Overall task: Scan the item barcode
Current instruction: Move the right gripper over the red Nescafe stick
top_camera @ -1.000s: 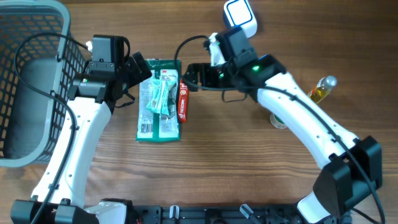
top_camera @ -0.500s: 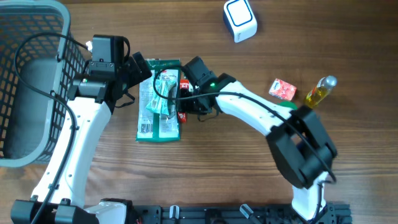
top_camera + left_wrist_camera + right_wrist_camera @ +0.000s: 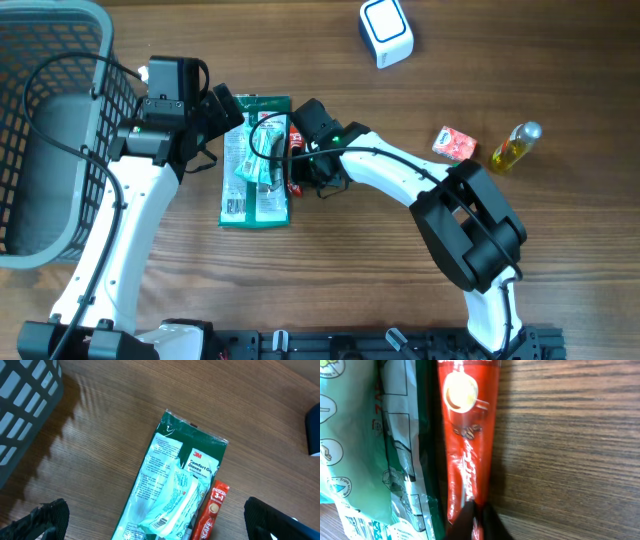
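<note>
Sachet [image 3: 467,435] pinched by right end effector [image 3: 476,521], edge against glove pack [image 3: 370,435].

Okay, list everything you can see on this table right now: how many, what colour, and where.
basket: one, grey, far left
glove packet: one, green, centre
sachet: one, red, along the packet's right edge
box-shaped device: one, white and blue, top centre
small carton: one, red, right
bottle: one, yellow, just right of the carton
table: one, brown wood
left tool: one, black, open, left of the packet
right tool: one, black, shut on the sachet
</note>
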`<action>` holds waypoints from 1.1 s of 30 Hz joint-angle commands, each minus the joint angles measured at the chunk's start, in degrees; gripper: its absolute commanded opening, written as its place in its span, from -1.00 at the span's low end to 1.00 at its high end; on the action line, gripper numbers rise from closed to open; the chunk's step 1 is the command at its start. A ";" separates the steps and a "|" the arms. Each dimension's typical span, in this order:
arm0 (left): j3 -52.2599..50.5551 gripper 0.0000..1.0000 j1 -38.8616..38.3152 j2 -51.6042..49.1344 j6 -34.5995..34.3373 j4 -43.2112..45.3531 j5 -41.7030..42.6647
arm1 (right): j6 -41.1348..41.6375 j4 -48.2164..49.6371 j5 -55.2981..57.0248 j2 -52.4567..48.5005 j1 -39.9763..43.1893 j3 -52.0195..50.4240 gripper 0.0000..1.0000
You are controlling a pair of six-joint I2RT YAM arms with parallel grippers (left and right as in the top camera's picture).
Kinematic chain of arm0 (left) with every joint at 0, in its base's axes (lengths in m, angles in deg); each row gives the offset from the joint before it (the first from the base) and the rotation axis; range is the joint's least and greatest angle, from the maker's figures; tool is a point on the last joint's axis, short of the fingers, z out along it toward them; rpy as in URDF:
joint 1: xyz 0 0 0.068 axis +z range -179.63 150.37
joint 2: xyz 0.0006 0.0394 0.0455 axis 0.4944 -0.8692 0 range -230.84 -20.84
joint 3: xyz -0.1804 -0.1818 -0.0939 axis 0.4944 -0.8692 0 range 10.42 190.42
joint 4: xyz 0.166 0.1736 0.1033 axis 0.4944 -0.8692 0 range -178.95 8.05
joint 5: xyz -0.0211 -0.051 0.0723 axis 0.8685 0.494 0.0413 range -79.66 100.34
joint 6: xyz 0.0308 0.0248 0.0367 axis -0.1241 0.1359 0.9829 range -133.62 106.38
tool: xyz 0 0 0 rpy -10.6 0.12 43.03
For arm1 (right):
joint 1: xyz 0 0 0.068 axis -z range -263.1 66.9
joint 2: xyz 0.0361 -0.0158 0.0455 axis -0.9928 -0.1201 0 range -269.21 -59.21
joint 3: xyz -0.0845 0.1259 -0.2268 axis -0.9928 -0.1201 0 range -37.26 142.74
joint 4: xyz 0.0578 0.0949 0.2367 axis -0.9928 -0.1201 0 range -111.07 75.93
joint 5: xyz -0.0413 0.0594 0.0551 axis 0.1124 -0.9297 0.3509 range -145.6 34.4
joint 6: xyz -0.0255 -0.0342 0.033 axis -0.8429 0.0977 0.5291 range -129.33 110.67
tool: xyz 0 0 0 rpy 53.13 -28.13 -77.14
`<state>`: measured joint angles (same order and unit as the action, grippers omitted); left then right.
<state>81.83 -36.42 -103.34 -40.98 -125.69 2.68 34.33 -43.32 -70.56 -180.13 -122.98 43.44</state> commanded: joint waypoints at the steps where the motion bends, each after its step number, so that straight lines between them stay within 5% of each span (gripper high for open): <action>1: 0.72 1.00 0.20 0.22 0.09 -0.02 -0.37 | 0.02 0.02 -1.60 -0.98 0.44 -0.46 -0.91; 4: 0.72 1.00 0.20 0.22 0.07 -0.04 -0.37 | -0.15 0.09 -8.55 1.49 2.25 -0.42 -0.92; 10: 0.72 1.00 0.20 0.22 0.07 -0.02 -0.37 | -2.27 -2.32 -4.72 2.97 3.26 -0.42 -0.91; 18: 0.70 1.00 0.20 0.22 0.09 -0.02 -0.37 | -19.41 -14.01 -2.36 6.82 6.82 -0.35 -0.91; 33: 0.70 1.00 0.20 0.22 0.07 -0.04 -0.37 | -24.15 -25.99 36.70 12.57 2.82 -0.37 -0.91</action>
<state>81.83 -36.42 -103.34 -40.98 -125.69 2.68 11.12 -68.72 -45.14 -168.48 -117.43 43.42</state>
